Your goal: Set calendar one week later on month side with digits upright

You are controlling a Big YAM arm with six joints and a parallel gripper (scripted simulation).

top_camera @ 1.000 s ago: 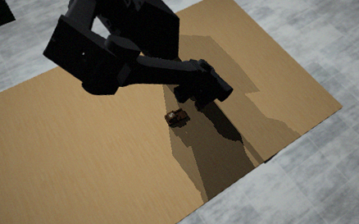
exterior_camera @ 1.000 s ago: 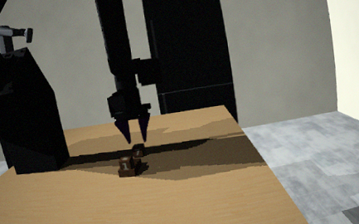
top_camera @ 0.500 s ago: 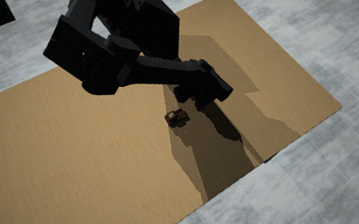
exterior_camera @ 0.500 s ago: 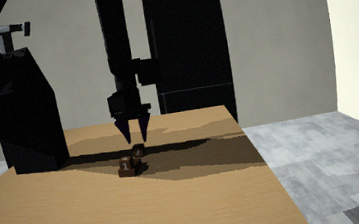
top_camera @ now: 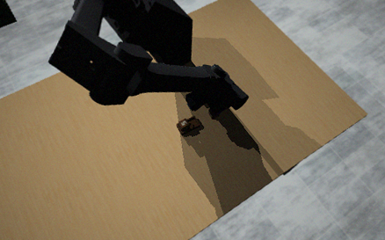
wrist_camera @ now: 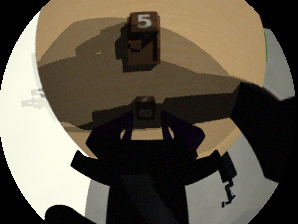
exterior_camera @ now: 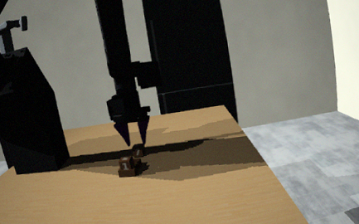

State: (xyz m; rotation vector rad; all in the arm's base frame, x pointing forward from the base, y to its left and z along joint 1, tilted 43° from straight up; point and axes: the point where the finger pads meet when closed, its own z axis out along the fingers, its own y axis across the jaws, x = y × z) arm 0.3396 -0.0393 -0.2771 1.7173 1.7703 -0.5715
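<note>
The brown tray (top_camera: 196, 124) (exterior_camera: 126, 173) (wrist_camera: 143, 62) lies on the table. One brown cube (top_camera: 184, 123) (exterior_camera: 125, 164) (wrist_camera: 144, 23) sits at its far end in the wrist view, with a white 5 on top; its side shows a 1 in the exterior view. The tray's other half holds no cube. A second cube (exterior_camera: 138, 151) (wrist_camera: 145, 108) stands on the table apart from the tray, with an 8 on top; its side mark is unclear. My gripper (exterior_camera: 137, 145) (wrist_camera: 147, 113) is partly open and empty, its fingertips just above that cube. The top view hides this cube and the fingertips.
The arm's base (top_camera: 155, 23) (exterior_camera: 29, 116) stands on the table (top_camera: 73, 156) (exterior_camera: 144, 212). The arm's shadow darkens the area around tray and loose cube. The table's edge lies beyond them, on the right in the exterior view.
</note>
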